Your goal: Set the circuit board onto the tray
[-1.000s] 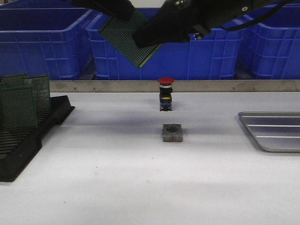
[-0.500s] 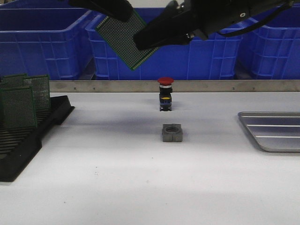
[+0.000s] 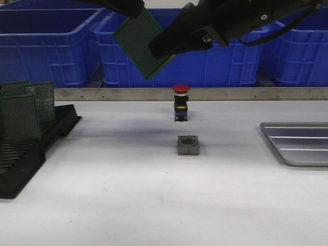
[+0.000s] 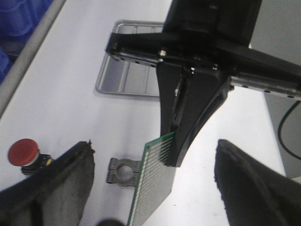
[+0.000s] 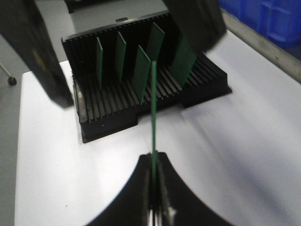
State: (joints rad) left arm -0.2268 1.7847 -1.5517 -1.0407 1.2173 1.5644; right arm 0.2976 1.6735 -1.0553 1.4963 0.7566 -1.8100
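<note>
A green perforated circuit board (image 3: 139, 45) hangs high above the table's middle, tilted on one corner. My right gripper (image 3: 158, 50) reaches in from the right and is shut on the board's edge. The right wrist view shows the circuit board (image 5: 154, 108) edge-on, pinched in the right gripper (image 5: 154, 162). My left gripper (image 4: 154, 147) stands open, its fingers (image 4: 56, 183) wide apart on either side of the circuit board (image 4: 153, 193) without touching it. The silver-grey ridged tray (image 3: 300, 148) lies flat at the table's right edge, far below and to the right of the board.
A black slotted rack (image 3: 31, 148) holding several upright green boards stands at the left. A red push button (image 3: 180, 102) and a grey metal clamp block (image 3: 188, 145) sit mid-table under the arms. Blue bins (image 3: 51, 46) line the back behind a metal rail.
The board has turned a little and shifted slightly right with the right gripper. The left gripper stays at the board's upper edge.
</note>
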